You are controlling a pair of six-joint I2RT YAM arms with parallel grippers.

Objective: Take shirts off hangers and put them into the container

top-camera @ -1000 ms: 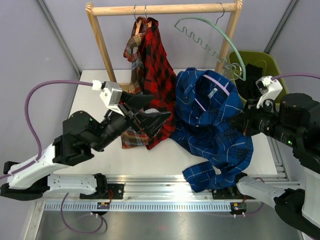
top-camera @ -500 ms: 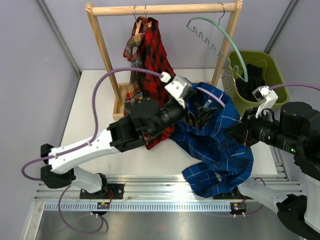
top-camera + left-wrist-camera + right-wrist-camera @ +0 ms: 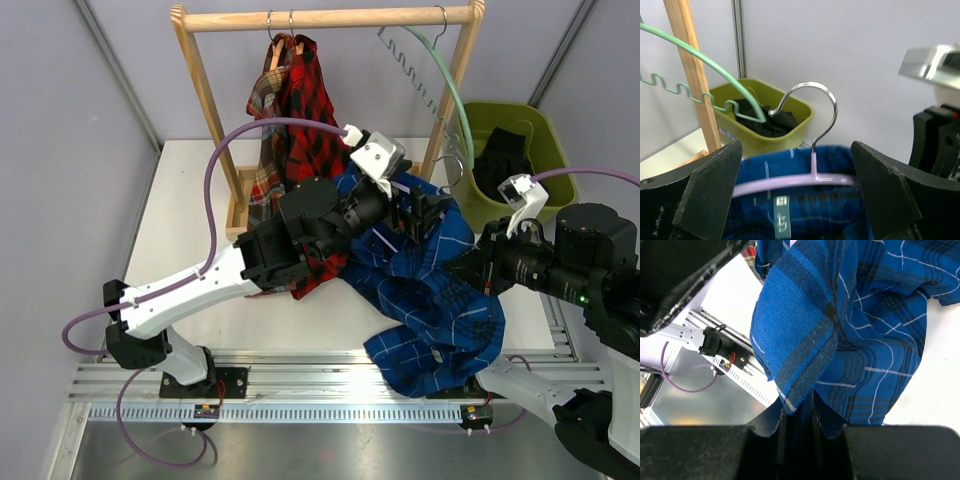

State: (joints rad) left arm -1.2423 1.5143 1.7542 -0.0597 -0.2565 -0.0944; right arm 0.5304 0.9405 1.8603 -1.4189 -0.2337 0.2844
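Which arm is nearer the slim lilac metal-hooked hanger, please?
Left. The left arm's fingers straddle the lilac hanger; the right arm's fingers pinch the blue checked shirt farther off.

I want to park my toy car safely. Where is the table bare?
Bare table lies left of the wooden rack, and in a front strip between the left arm and the blue shirt. The right half is crowded: the shirt, the right arm, and the container with a black shirt inside.

Spread left claw (image 3: 796,165) astride lilac hanger (image 3: 790,181), green hanger (image 3: 705,55) and rack post (image 3: 690,75) close beside, bin (image 3: 796,111) beyond them.
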